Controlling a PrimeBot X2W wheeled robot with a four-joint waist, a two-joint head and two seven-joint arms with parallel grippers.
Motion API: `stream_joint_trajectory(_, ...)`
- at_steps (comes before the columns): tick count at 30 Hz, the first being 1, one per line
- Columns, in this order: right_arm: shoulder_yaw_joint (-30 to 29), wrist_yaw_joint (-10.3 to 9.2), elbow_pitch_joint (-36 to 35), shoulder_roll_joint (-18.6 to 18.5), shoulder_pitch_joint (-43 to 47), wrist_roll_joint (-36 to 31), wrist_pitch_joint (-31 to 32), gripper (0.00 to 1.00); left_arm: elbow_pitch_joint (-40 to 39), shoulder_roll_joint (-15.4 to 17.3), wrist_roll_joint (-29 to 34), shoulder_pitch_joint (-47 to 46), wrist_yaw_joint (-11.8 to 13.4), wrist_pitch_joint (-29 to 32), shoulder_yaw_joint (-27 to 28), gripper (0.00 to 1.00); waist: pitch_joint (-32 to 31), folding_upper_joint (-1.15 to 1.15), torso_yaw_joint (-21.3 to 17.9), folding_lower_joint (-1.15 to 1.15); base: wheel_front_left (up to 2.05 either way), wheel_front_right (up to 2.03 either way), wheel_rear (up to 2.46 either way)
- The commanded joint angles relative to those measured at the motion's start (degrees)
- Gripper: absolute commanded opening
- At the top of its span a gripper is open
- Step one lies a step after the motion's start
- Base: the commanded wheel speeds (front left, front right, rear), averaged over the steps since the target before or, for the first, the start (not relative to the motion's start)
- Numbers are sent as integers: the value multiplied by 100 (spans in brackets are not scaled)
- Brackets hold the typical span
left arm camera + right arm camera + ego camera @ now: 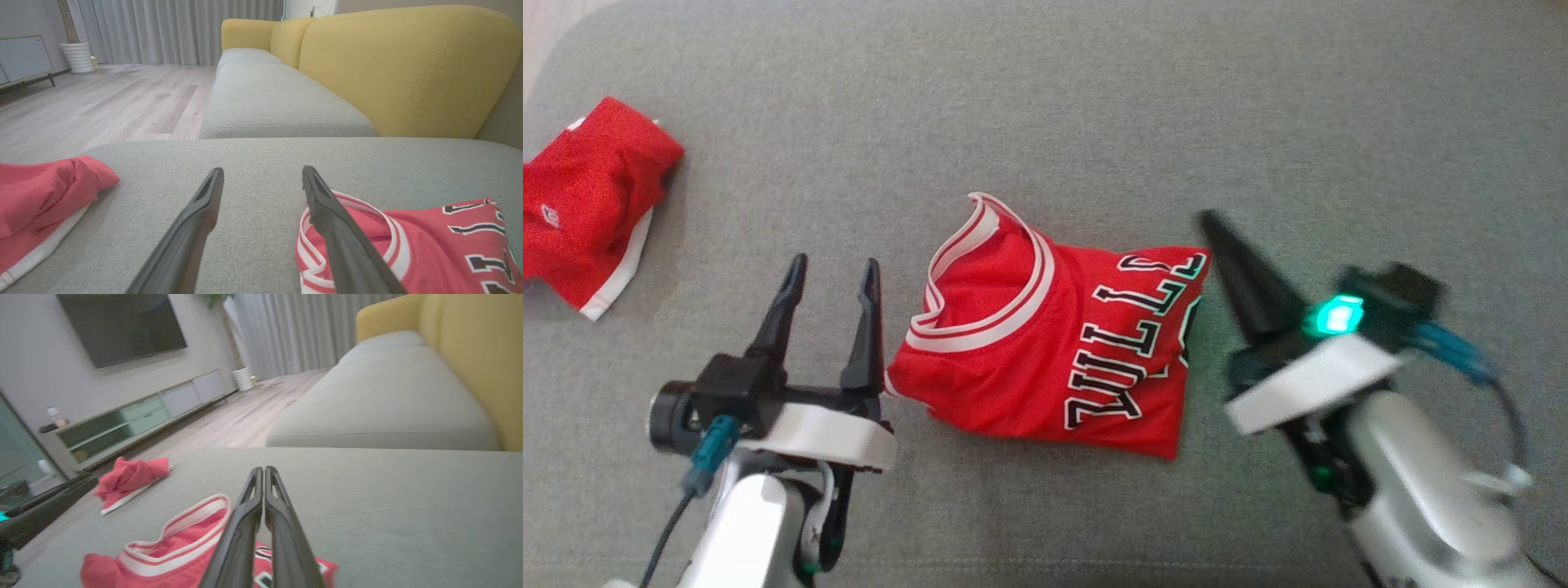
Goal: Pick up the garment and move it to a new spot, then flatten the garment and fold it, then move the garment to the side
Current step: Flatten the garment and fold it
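Released and empty, the left gripper [836,261]: fingers spread wide with nothing between them, over the cushion [1094,106] toward its near left corner, pointing away from the robot. Right-hand finger of that pair just beside the jersey [1045,351], at its left edge below the neck opening; touching or not, cannot tell. Clenched, the right gripper [261,470]: both fingers pressed flat together, gripping nothing, blurred in the head view, tip close to the jersey's far right corner; contact with the cloth not clear. Between the two, in the middle of the cushion, the jersey itself: red, trimmed in white and red stripes, black letters edged in white running sideways across its right half, gathered into a compact, roughly four-sided shape, neck opening standing up a little at the far left. At the cushion's left edge, a crumpled red cloth [588,204] with a white hem, well apart from the jersey. Past the cushion's far edge, another grey seat [278,102] with a yellow backrest [408,69] along one side. Further out, pale wood floor [102,102], grey curtains [175,28], a white ribbed planter [77,57], a low cabinet [135,412] along the wall and a dark screen [122,322] above it.
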Motion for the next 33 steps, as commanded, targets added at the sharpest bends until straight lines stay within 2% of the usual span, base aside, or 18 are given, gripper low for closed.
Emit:
stream_joint_trajectory(1, -172, 39, -340, 127, 148, -151, -5, 47, -224, 124, 44, -59, 38, -51, 254, 100, -34, 0, -42, 0, 0, 0, 0)
stream_joint_trajectory(2, -513, 39, -536, 201, 330, -298, 7, 100, -248, 140, 47, -48, 49, -51, 273, 100, -46, 0, -58, 0, 0, 0, 0)
stream_joint_trajectory(7, -1875, 39, -1402, 572, 1134, -957, 181, 100, -353, 212, 55, 12, 91, -51, 360, 100, -117, 0, -135, 0, 0, 0, 0)
stream_joint_trajectory(12, -2560, 39, -2032, 755, 1779, -1462, 368, 100, -436, 255, 63, 117, 118, -51, 398, 100, -229, 0, -191, 0, 0, 0, 0)
stream_joint_trajectory(19, -2783, 39, -2396, 839, 2197, -1634, 556, 100, -450, 287, 56, 238, 107, -34, 329, 100, -324, 0, -233, 0, 0, 0, 0)
stream_joint_trajectory(33, -2790, 39, -2450, 874, 2208, -1637, 638, 100, -464, 297, 20, 212, 134, -10, 259, 100, -306, 0, -204, 0, 0, 0, 0)
